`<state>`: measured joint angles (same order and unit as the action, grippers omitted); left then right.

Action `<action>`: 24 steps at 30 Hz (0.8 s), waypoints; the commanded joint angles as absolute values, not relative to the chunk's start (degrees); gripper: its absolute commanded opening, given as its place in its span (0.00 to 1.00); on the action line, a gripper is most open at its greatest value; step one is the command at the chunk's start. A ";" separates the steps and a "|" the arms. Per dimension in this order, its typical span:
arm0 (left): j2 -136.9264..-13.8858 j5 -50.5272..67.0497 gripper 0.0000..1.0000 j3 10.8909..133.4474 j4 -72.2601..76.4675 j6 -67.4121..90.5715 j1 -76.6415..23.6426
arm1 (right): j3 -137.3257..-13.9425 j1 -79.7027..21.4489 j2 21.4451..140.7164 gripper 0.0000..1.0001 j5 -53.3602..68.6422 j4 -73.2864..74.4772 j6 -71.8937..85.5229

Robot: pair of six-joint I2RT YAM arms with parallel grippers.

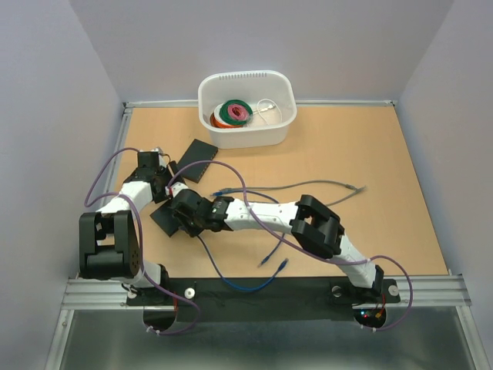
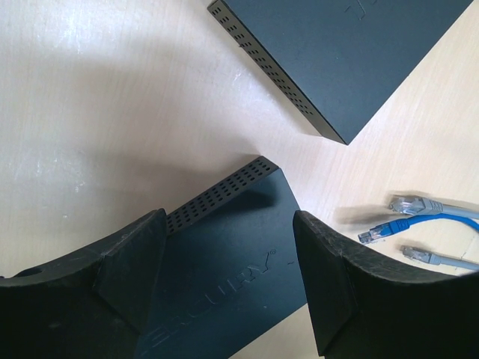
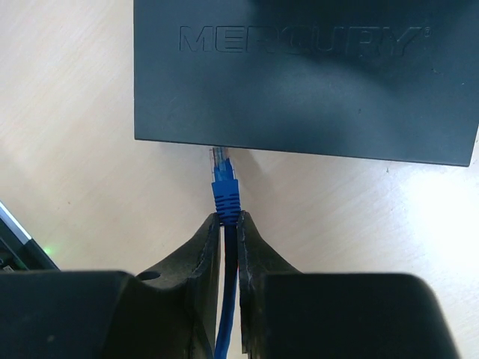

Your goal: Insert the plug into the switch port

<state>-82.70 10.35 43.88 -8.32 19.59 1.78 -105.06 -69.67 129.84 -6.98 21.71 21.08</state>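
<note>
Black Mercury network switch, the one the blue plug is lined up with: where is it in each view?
Top external: black Mercury switch left of centre, partly covered.
Left wrist: bottom centre, perforated side facing up-left.
Right wrist: fills the top, with the blue plug at its near edge.
Shared landmark: embossed MERCURY lettering, in both wrist views; unreadable from the top.

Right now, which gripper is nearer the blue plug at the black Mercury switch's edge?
Right: right gripper clamps the blue cable behind the plug; left gripper hovers open over the switch.
</note>
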 commanded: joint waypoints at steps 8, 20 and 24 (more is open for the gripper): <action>-83.76 12.66 0.79 44.30 -12.57 20.39 0.97 | -103.28 -70.40 129.90 0.00 -22.05 15.21 25.75; -83.50 17.30 0.79 42.98 -10.64 23.72 0.18 | -94.32 -65.66 126.49 0.01 -28.56 14.68 25.84; -82.71 19.86 0.79 40.26 -7.39 27.06 -1.39 | -89.04 -63.90 122.88 0.00 -28.56 13.54 26.19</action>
